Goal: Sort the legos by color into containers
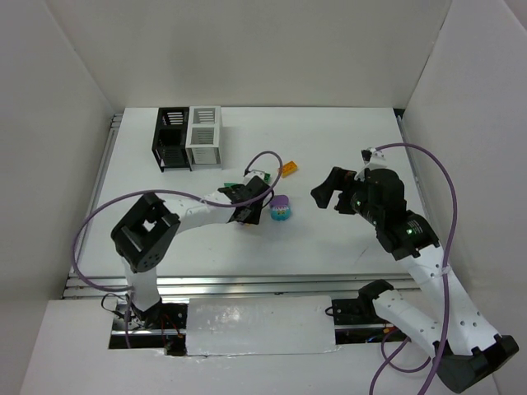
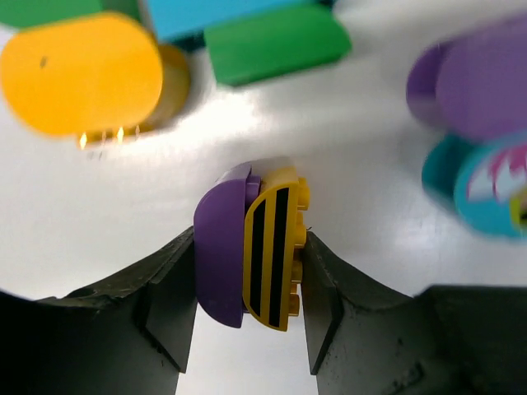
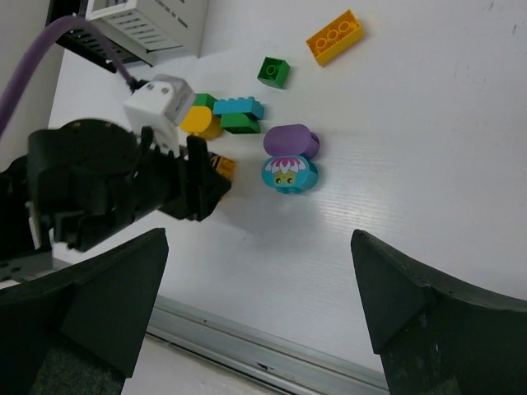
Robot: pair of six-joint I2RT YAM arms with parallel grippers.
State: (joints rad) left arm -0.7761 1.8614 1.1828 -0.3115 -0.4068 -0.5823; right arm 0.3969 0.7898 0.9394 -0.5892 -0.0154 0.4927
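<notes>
Nearest you, in the left wrist view, the left gripper (image 2: 249, 267) pinches a small purple-and-yellow striped rounded plastic brick (image 2: 262, 247), its black fingers (image 2: 169, 296) pressed to both sides, down at the white table (image 1: 313, 247). That side-on hold looks chosen to lift it clear of the yellow rounded brick (image 2: 82, 74) and green brick (image 2: 276, 41) crowded just beyond. The joined slatted bins, the black bin (image 1: 171, 138) and the white bin (image 1: 204, 136), stand side by side at the far left. Your right gripper (image 3: 257, 247) hangs with fingers spread, empty, probably parked out of the way.
</notes>
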